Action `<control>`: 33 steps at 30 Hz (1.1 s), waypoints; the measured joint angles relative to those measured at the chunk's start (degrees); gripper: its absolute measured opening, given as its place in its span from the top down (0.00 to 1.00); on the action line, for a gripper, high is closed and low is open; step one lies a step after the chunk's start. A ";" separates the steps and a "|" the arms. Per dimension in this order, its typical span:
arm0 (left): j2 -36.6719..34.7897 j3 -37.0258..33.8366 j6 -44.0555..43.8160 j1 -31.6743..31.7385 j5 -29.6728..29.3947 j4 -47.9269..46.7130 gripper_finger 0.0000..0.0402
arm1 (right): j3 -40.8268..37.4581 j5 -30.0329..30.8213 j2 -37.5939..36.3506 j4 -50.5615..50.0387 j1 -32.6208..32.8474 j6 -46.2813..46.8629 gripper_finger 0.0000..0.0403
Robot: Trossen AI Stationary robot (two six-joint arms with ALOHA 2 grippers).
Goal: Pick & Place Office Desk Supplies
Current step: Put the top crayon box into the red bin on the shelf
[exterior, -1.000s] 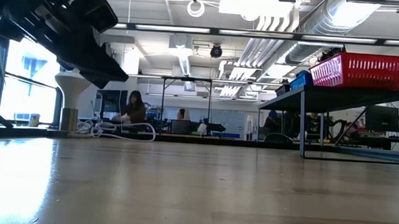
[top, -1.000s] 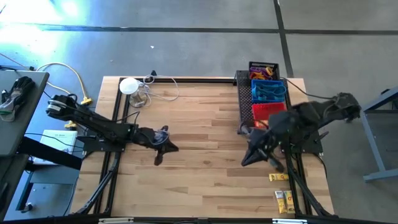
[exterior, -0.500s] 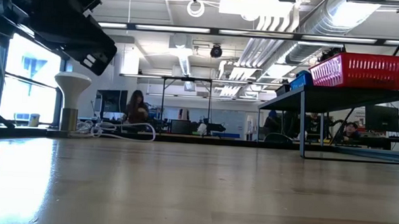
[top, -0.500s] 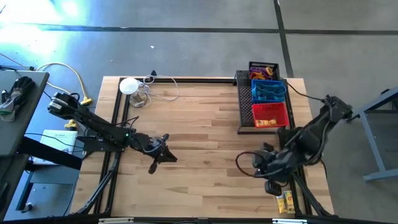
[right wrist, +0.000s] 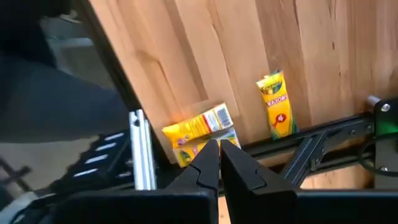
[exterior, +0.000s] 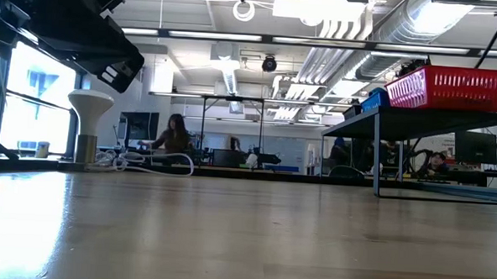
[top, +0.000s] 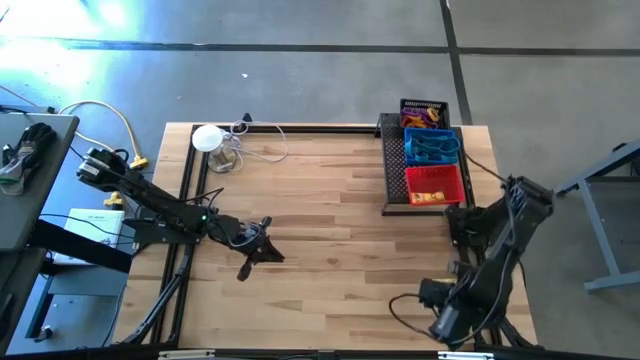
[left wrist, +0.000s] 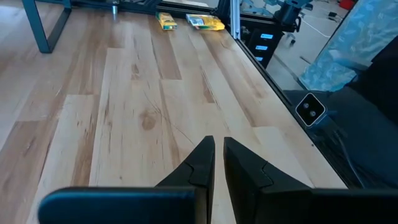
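Two arms work over the wooden surface (top: 330, 210). Largest of the task's things are the three mesh baskets lined up on a black tray at the far right edge: a black basket (top: 423, 108) farthest back, a blue basket (top: 431, 147) in the middle, and a red basket (top: 434, 184) nearest. They look light and fairly stiff; a rim wall would be the place to pinch.

Smaller are the yellow crayon packs (right wrist: 198, 132) lying flat by the near right corner, one alone (right wrist: 278, 104) just beside the pair. These seem light, thin cardboard, easy to crush; taking one across its narrow width looks safest.

Directly over the pair hangs the right gripper (right wrist: 219, 163), jaws shut and holding nothing. The left gripper (left wrist: 218, 163) waits left of centre above bare wood, jaws nearly closed, a thin slit between them, empty.
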 joint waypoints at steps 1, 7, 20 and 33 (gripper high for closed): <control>0.00 0.00 0.00 0.02 -0.04 0.00 0.93 | 0.00 -0.04 1.00 -0.05 0.26 -0.07 0.99; -0.02 0.00 0.03 0.02 -0.12 0.00 0.93 | -0.02 -0.80 5.33 -6.71 0.81 1.47 0.99; -0.04 0.00 2.34 0.02 -0.19 0.43 0.93 | -0.02 -5.48 5.89 -6.58 0.79 3.55 0.86; -0.04 0.00 3.69 0.02 -0.20 0.98 0.93 | -4.24 6.07 5.89 -6.57 5.70 -7.94 0.42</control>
